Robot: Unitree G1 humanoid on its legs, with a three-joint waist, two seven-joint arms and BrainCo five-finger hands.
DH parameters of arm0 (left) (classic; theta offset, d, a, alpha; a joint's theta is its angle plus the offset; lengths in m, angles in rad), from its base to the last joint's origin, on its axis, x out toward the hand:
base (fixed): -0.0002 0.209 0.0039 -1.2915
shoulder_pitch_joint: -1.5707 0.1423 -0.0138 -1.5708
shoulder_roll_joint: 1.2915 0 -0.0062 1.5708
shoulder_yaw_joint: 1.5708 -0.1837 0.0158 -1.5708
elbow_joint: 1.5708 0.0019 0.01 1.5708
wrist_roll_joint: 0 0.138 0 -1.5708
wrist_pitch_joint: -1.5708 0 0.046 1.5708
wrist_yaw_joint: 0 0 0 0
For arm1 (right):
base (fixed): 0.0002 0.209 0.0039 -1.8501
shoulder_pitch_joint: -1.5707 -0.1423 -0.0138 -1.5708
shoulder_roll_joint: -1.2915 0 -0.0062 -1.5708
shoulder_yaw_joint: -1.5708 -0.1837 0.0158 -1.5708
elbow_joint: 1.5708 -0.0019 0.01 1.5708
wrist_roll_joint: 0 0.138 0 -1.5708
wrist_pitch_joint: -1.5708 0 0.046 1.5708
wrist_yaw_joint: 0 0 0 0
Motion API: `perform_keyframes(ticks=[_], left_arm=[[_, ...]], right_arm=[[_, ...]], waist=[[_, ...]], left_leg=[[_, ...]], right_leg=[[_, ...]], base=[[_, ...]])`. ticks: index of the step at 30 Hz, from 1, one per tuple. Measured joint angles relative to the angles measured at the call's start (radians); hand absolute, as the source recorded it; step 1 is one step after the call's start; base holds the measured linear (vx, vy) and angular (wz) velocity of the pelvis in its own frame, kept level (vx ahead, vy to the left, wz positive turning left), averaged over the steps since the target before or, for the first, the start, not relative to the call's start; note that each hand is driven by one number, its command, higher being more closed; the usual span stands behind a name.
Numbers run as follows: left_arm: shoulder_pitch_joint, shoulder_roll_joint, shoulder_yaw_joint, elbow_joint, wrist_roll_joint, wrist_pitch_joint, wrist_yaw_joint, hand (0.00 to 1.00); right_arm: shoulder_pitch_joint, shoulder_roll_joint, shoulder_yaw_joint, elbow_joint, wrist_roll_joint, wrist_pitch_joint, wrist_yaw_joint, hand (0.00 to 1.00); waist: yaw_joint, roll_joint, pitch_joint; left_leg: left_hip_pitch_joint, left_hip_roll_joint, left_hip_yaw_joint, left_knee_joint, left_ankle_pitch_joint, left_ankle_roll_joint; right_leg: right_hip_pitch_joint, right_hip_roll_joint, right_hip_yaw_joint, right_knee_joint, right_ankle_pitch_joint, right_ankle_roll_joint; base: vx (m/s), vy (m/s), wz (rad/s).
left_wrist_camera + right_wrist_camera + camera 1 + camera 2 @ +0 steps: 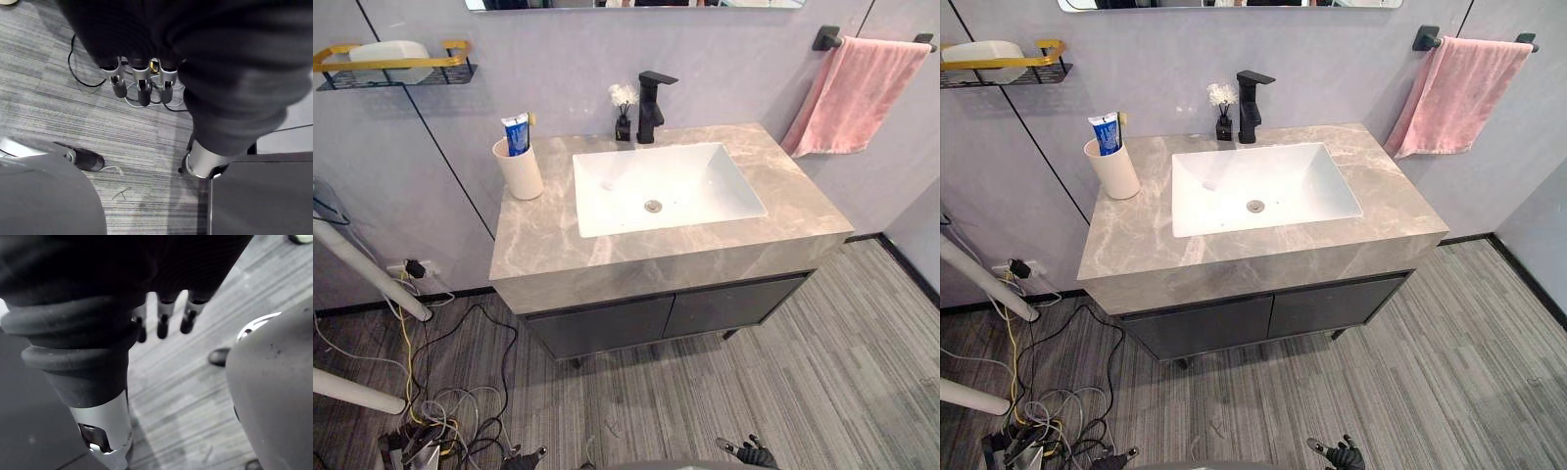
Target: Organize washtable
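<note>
Nearest, at 6 o'clock, low over the striped grey floor (822,372): left hand (143,91), released, fingers hanging straight, nothing in it. Same for the right hand (163,322): slack, fingers straight down, empty, floor past the tips.

Farther on, at centre: washtable (548,250), grey marble top on dark doors (607,326), long axis from 9 to 3 o'clock along the wall. Set into the top, a white rectangular sink (715,191), long the same way, with a drain (653,206) in the middle.

At 10 o'clock on the top, near the sink's left rear corner but apart from it: cream cup (521,171), upright. Inside, a blue tube (517,135), long axis close to vertical, leaning a little toward 11 o'clock, upper end white and clear of the rim. Cannot tell whether cap up or down.

At 12 o'clock, behind the sink's rear edge: black tap (650,110), upright, top arm turned toward about 4 o'clock. Just beside it at its 9 o'clock, a small black vase (624,127) with white flowers; cannot tell whether touching.

Farthest, on the wall: at 2 o'clock a pink towel (852,98) draped over a black bar (826,39). At 10 o'clock a wire shelf (440,71) with a gold rail, holding a white lump (389,51), too small to tell what.
</note>
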Motion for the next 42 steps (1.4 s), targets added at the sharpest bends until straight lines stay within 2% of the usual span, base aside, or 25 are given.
perform_keyframes(ticks=[3,6,10,13,15,17,18,19,20,21,22,24,25,26,29,30,31,32,33,36,37,38,39,41,42], left_arm=[[0.000,0.016,-0.037,0.013,0.008,-0.001,0.000,0.00],[0.003,0.021,-0.043,0.016,0.012,-0.001,0.000,0.00],[0.003,0.030,-0.049,0.041,0.028,0.003,0.000,0.00],[0.003,0.036,-0.040,0.040,0.029,0.003,0.000,0.00],[0.001,0.033,-0.016,0.040,0.028,0.007,0.001,0.00],[-0.015,0.036,-0.013,0.038,0.028,0.008,0.001,0.00],[-0.021,0.033,0.000,0.039,0.028,0.011,0.001,0.00],[-0.021,0.036,0.007,0.035,0.029,0.014,0.000,0.00],[-0.020,0.035,0.005,0.029,0.028,0.018,0.000,0.00],[-0.016,0.033,0.005,0.029,0.027,0.023,0.000,0.00],[-0.016,0.032,0.005,0.029,0.026,0.024,-0.001,0.00],[-0.020,0.033,0.002,0.029,0.025,0.024,-0.002,0.00],[-0.026,0.025,0.001,0.028,0.025,0.025,-0.005,0.00],[-0.026,0.023,0.001,0.028,0.025,0.025,-0.005,0.00],[0.000,0.013,0.021,0.012,0.023,0.024,-0.002,0.00],[0.015,0.015,0.037,0.003,0.024,0.023,-0.003,0.00],[0.019,0.016,0.044,-0.002,0.024,0.023,-0.002,0.00],[0.019,0.012,0.044,-0.011,0.025,0.024,-0.002,0.00],[0.012,0.005,0.044,-0.019,0.025,0.025,-0.003,0.00],[0.012,-0.011,0.038,-0.029,0.027,0.031,-0.001,0.00],[0.008,-0.014,0.034,-0.031,0.030,0.030,-0.002,0.00],[0.006,-0.019,0.033,-0.033,0.035,0.030,-0.002,0.00],[0.007,-0.028,0.032,-0.036,0.038,0.028,-0.002,0.00],[0.013,-0.036,0.033,-0.037,0.039,0.027,-0.002,0.00],[0.027,-0.039,0.033,-0.035,0.040,0.028,-0.002,0.00]], right_arm=[[0.000,0.000,-0.004,0.003,-0.001,0.000,0.000,0.00],[-0.004,-0.001,-0.004,0.019,-0.015,0.000,0.000,0.00],[-0.008,-0.002,-0.004,0.020,-0.033,0.000,0.000,0.00],[-0.030,0.002,-0.003,0.022,-0.034,0.007,0.001,0.00],[-0.041,0.003,-0.003,0.014,-0.034,0.011,0.000,0.00],[-0.043,0.002,0.013,0.008,-0.034,0.016,0.000,0.00],[-0.051,-0.003,0.039,0.005,-0.035,0.019,0.000,0.00],[-0.057,-0.002,0.042,-0.004,-0.034,0.022,0.003,0.00],[-0.044,-0.007,0.063,-0.014,-0.036,0.020,0.002,0.00],[-0.043,-0.011,0.079,-0.011,-0.041,0.021,0.002,0.00],[-0.046,-0.011,0.091,-0.011,-0.049,0.021,0.004,0.00],[-0.051,-0.013,0.119,-0.021,-0.076,0.021,0.021,0.00],[-0.055,-0.025,0.131,-0.022,-0.083,0.019,0.022,0.00],[-0.056,-0.027,0.135,-0.022,-0.086,0.019,0.022,0.00],[-0.062,-0.046,0.177,-0.021,-0.105,0.013,0.021,0.00],[-0.062,-0.051,0.187,-0.019,-0.104,0.009,0.020,0.00],[-0.062,-0.048,0.196,-0.019,-0.103,0.007,0.019,0.00],[-0.065,-0.044,0.192,-0.019,-0.099,0.008,0.019,0.00],[-0.068,-0.048,0.187,-0.017,-0.098,0.008,0.020,0.00],[-0.060,-0.055,0.152,-0.015,-0.083,0.004,0.022,0.00],[-0.060,-0.064,0.151,-0.018,-0.079,0.004,0.026,0.00],[-0.060,-0.071,0.148,-0.017,-0.073,0.004,0.031,0.00],[-0.067,-0.083,0.146,-0.014,-0.075,0.006,0.040,0.00],[-0.086,-0.089,0.133,-0.009,-0.077,0.007,0.043,0.00],[-0.098,-0.085,0.131,0.009,-0.091,0.006,0.045,0.00]], waist=[[-0.001,-0.001,0.001],[0.004,-0.006,0.009],[0.001,-0.013,0.013],[0.010,-0.024,0.026],[0.025,-0.023,0.070],[0.026,-0.035,0.076],[0.029,-0.026,0.082],[0.025,-0.027,0.084],[0.029,-0.028,0.085],[0.032,-0.027,0.086],[0.030,-0.027,0.086],[0.027,-0.025,0.089],[0.027,-0.014,0.100],[0.028,-0.012,0.101],[0.030,0.008,0.110],[0.031,0.018,0.109],[0.031,0.015,0.111],[0.030,0.013,0.112],[0.028,0.005,0.115],[0.025,0.009,0.120],[0.028,0.016,0.120],[0.028,0.018,0.124],[0.031,0.033,0.130],[0.033,0.049,0.136],[0.033,0.052,0.134]], left_leg=[[0.011,-0.001,-0.020,0.001,0.002,0.002],[0.018,-0.002,-0.034,-0.001,0.007,0.000],[0.018,-0.001,-0.022,0.015,0.003,-0.001],[-0.094,0.029,0.057,0.214,-0.103,-0.004],[-0.147,0.095,0.181,0.363,-0.197,-0.006],[-0.165,0.110,0.232,0.383,-0.218,0.016],[-0.176,0.153,0.309,0.355,-0.205,0.025],[-0.171,0.162,0.344,0.346,-0.196,0.018],[-0.128,0.170,0.420,0.330,-0.187,0.017],[-0.095,0.169,0.488,0.322,-0.186,0.017],[-0.083,0.170,0.521,0.320,-0.186,0.017],[-0.052,0.165,0.621,0.324,-0.186,0.017],[-0.027,0.196,0.674,0.358,-0.187,0.015],[-0.025,0.205,0.687,0.374,-0.187,0.015],[-0.022,0.368,0.738,0.664,-0.184,0.026],[-0.040,0.440,0.708,0.803,-0.156,0.115],[-0.070,0.462,0.664,0.868,-0.143,0.167],[-0.128,0.441,0.528,0.931,-0.187,0.166],[-0.175,0.369,0.387,0.917,-0.217,0.116],[-0.236,0.233,0.206,0.797,-0.254,0.043],[-0.260,0.160,0.111,0.699,-0.269,0.003],[-0.275,0.102,0.018,0.616,-0.266,-0.030],[-0.288,0.037,-0.111,0.526,-0.252,-0.055],[-0.308,-0.014,-0.222,0.467,-0.228,-0.083],[-0.289,-0.015,-0.199,0.453,-0.174,-0.081]], right_leg=[[0.015,-0.003,-0.013,0.014,-0.014,-0.008],[0.015,-0.007,-0.020,0.036,-0.031,0.000],[0.011,-0.006,-0.004,0.041,-0.030,-0.001],[-0.078,0.014,0.091,0.076,-0.008,-0.007],[-0.141,0.064,0.206,0.062,0.047,-0.027],[-0.177,0.082,0.208,0.034,0.109,-0.054],[-0.192,0.105,0.132,-0.002,0.161,-0.110],[-0.215,0.094,0.002,0.102,0.088,-0.137],[-0.213,0.047,-0.203,0.287,-0.055,-0.158],[-0.183,0.023,-0.303,0.345,-0.108,-0.168],[-0.175,0.016,-0.337,0.349,-0.126,-0.169],[-0.168,0.019,-0.393,0.304,-0.142,-0.140],[-0.167,0.066,-0.314,0.264,-0.124,-0.133],[-0.166,0.073,-0.300,0.257,-0.121,-0.138],[-0.144,0.188,-0.147,0.207,-0.112,-0.178],[-0.133,0.241,-0.070,0.202,-0.118,-0.198],[-0.125,0.261,-0.028,0.201,-0.121,-0.210],[-0.124,0.289,0.047,0.204,-0.120,-0.233],[-0.123,0.302,0.117,0.207,-0.120,-0.229],[-0.105,0.330,0.275,0.207,-0.115,-0.222],[-0.106,0.336,0.350,0.211,-0.113,-0.217],[-0.107,0.341,0.406,0.211,-0.111,-0.207],[-0.106,0.348,0.490,0.214,-0.104,-0.199],[-0.109,0.360,0.622,0.206,-0.088,-0.170],[-0.113,0.365,0.732,0.190,-0.072,-0.134]], base=[[-0.06,-0.007,0.13],[-0.06,-0.011,0.14],[-0.05,0.002,-0.10],[-0.08,0.030,-0.86],[-0.11,0.019,-1.78],[-0.22,0.017,-1.41],[-0.24,-0.005,-1.35],[-0.15,0.008,-1.75],[-0.02,0.038,-1.70],[0.01,0.051,-1.64],[-0.01,-0.003,-1.57],[-0.04,-0.072,-1.52],[-0.02,-0.075,-1.20],[-0.03,-0.100,-1.47],[-0.03,-0.179,-1.66],[0.02,-0.165,-1.65],[0.16,-0.153,-2.07],[0.22,-0.134,-2.08],[0.23,-0.104,-2.05],[0.18,-0.006,-1.92],[0.20,0.096,-1.78],[0.23,0.156,-2.04],[0.24,0.189,-1.77],[0.23,0.268,-2.27],[0.23,0.408,-3.03]])
